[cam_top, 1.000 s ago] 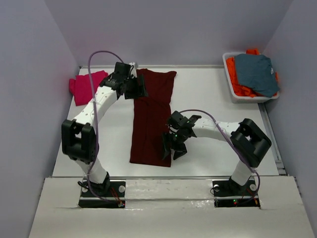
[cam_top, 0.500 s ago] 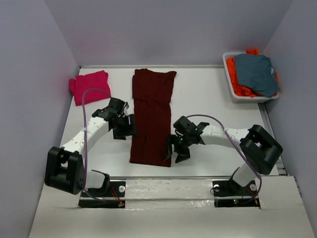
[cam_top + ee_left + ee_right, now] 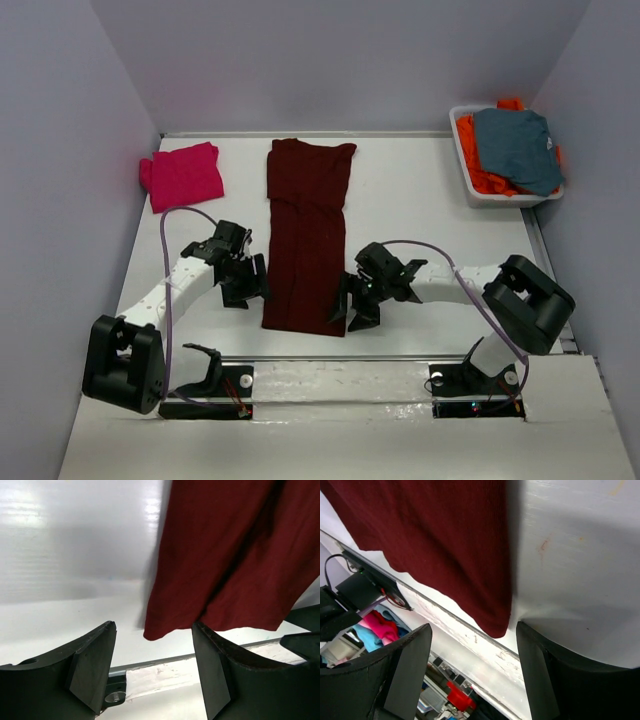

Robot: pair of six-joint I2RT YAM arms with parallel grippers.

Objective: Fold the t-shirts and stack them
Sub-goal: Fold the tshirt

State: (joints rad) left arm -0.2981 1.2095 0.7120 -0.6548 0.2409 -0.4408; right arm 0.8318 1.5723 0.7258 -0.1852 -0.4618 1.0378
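A dark maroon t-shirt (image 3: 308,235) lies on the table as a long narrow strip running from the far side to the near edge. A magenta-pink t-shirt (image 3: 184,175) lies folded at the far left. My left gripper (image 3: 244,290) hovers open at the strip's near left corner. In the left wrist view that corner of the maroon t-shirt (image 3: 235,555) sits just beyond the left gripper (image 3: 152,665), not between the fingers. My right gripper (image 3: 357,312) stands open at the near right corner. There the maroon t-shirt (image 3: 435,530) ends just ahead of the right gripper (image 3: 472,672).
A white bin (image 3: 512,200) at the far right holds an orange garment (image 3: 480,172) with a grey-blue garment (image 3: 515,145) on top. The table's near edge (image 3: 340,360) runs close behind both grippers. Walls close in the left, back and right sides.
My left arm swung from the maroon shirt's far end back to its near left corner. My right gripper stayed at the near right corner. Both stayed open.
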